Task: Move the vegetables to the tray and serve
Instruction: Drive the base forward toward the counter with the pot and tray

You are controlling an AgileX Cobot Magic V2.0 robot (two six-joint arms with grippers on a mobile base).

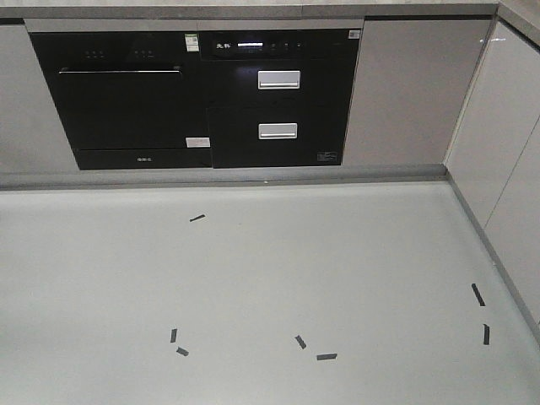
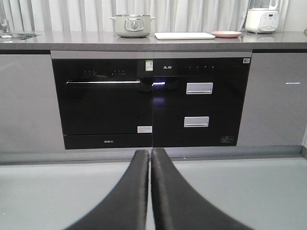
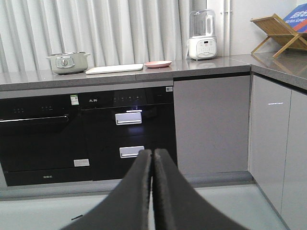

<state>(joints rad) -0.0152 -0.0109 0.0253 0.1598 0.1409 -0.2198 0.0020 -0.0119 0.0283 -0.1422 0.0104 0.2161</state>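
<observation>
The cream-white tray (image 2: 184, 35) lies flat on the grey countertop (image 2: 72, 40), far ahead of both arms; the right wrist view shows the tray (image 3: 114, 68) left of a round pink plate (image 3: 158, 63). That pink plate (image 2: 226, 33) sits just right of the tray. The vegetables do not show in any view. My left gripper (image 2: 150, 153) is shut with nothing between its fingers and hangs low over the floor, facing the black appliances. My right gripper (image 3: 153, 152) is also shut and empty at about the same height. Neither gripper appears in the front view.
A pale green pot (image 2: 132, 25) stands left of the tray and a white blender (image 3: 202, 36) to its right. Black built-in appliances (image 1: 194, 97) fill the cabinet front. Grey floor carries black tape marks (image 1: 326, 356). Side cabinets (image 1: 506, 152) run along the right, topped by a wooden rack (image 3: 280, 31).
</observation>
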